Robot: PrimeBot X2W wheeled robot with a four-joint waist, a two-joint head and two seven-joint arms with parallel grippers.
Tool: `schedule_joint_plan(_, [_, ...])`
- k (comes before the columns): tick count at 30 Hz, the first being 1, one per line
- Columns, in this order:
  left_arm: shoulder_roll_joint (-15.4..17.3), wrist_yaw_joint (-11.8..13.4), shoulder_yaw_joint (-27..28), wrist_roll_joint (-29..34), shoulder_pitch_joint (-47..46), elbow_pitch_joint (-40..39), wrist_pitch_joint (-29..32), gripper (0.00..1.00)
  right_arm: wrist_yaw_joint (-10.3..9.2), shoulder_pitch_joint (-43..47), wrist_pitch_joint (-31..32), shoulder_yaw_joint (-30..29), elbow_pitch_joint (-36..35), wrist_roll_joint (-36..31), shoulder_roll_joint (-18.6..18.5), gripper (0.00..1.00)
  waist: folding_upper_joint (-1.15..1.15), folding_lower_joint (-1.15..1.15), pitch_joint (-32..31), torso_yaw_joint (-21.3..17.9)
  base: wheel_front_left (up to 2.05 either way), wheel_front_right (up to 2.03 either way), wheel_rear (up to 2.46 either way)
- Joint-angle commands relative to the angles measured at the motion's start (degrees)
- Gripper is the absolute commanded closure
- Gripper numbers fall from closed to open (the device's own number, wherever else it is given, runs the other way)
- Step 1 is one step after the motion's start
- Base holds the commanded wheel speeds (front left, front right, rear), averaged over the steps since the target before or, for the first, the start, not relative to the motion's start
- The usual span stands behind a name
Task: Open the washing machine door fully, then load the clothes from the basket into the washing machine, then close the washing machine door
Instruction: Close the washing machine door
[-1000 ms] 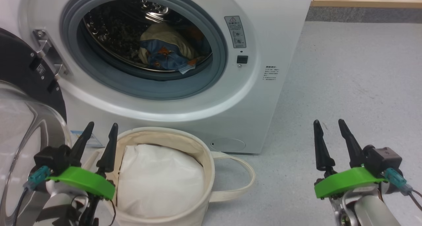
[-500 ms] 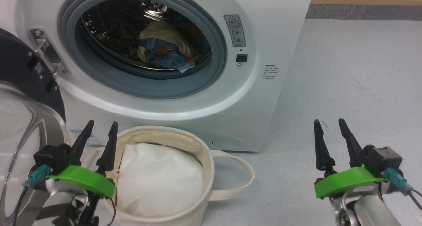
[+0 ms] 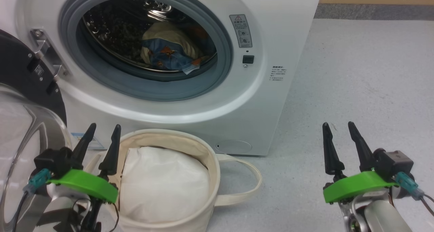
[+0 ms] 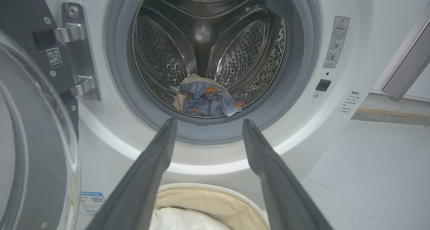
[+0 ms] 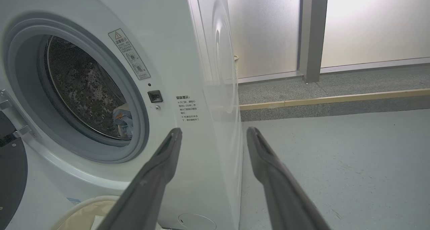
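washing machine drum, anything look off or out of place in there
Mostly fine: the clothes sit in the washing machine drum, none on the floor. One pale corner of them reaches the drum's front lip beside the grey gasket, where the washing machine door could pinch it. No damage shows.

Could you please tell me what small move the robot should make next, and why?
Probably swing the open left gripper leftward to the black-rimmed round glass door, ready to push it shut: the blue, orange and cream printed clothes already lie in the steel drum, and the cream canvas basket holds plain white padding, no garments in sight.
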Motion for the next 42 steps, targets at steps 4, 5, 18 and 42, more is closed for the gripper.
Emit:
schedule_joint_plan(4, [1.66, 0.1, 2.37, -0.27, -3.24, -1.57, -0.69, 0.0, 0.01, -1.62, -0.45, 1.0, -1.79, -0.15, 0.02, 0.0, 0.0, 0.0, 0.11, 0.01, 0.0, 0.0, 0.0])
schedule_joint_plan(5, [1.66, 0.1, 2.37, -0.31, -3.28, -1.57, -0.69, 0.0, 0.01, -1.66, -0.45, 1.01, -1.78, -0.14, 0.03, 0.0, 0.0, 0.0, 0.12, 0.01, 0.0, 0.0, 0.0])
schedule_joint_plan(18, [1.54, 0.1, 2.9, -0.58, -3.64, -1.04, -0.69, 0.0, 0.01, -2.13, -0.45, 1.21, -1.56, 0.01, 0.06, 0.0, 0.0, 0.0, 0.42, -0.11, -0.17, 0.18, -0.01])
schedule_joint_plan(42, [1.23, 0.1, 2.27, -0.36, -3.3, -0.66, -0.69, 0.0, 0.01, -2.03, -0.45, 1.88, -1.15, 0.32, -0.09, 0.0, 0.0, 0.0, -0.15, 0.67, -1.57, 1.64, -0.07])
